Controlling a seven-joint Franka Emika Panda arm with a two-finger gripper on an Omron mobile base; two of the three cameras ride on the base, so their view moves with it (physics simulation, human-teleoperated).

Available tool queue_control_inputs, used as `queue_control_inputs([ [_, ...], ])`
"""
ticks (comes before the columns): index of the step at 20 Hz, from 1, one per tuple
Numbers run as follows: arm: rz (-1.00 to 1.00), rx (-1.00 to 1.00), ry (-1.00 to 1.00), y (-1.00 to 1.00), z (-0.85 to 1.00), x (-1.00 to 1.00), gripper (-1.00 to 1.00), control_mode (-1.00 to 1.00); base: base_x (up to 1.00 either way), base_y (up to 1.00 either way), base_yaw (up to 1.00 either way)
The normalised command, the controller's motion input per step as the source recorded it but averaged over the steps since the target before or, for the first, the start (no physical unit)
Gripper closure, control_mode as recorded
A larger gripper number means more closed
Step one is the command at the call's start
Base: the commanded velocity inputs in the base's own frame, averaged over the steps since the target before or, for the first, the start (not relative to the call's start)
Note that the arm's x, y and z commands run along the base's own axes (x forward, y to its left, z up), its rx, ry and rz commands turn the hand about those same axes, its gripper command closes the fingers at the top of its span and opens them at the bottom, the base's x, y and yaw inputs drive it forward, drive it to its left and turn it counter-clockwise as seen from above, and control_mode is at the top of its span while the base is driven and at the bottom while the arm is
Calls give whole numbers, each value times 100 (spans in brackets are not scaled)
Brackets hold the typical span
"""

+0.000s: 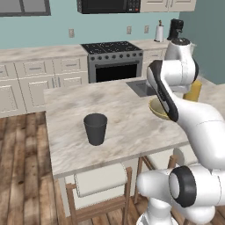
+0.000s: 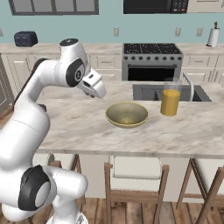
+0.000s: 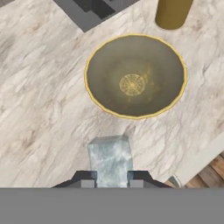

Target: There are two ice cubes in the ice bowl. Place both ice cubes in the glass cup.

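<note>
Claw (image 3: 111,177) gripping ice cube (image 3: 109,158), fingertips cropped

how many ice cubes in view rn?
1: the ice cube is pinched in the gripper, just short of the ice bowl, which looks empty. Another may be hidden inside the glass cup.

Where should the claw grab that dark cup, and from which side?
Probably by the rim, from straight above, one finger inside the wall: the glass cup stands upright and open-topped, and its sides taper downward, so a side pinch might slip.
</note>
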Motion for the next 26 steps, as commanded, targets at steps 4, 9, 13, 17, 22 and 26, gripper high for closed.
queue_control_inputs([
  [4,0,0,0,45,36,-17,100,-100,0,0,0],
  [9,0,-1,10,88,28,-1,100,-100,0,0,0],
  [13,0,0,2,54,21,-6,100,-100,0,0,0],
  [17,0,0,0,35,8,-3,100,-100,0,0,0],
  [22,3,0,0,24,0,-7,100,-100,0,0,0],
  [26,2,0,0,34,2,-1,100,-100,0,0,0],
])
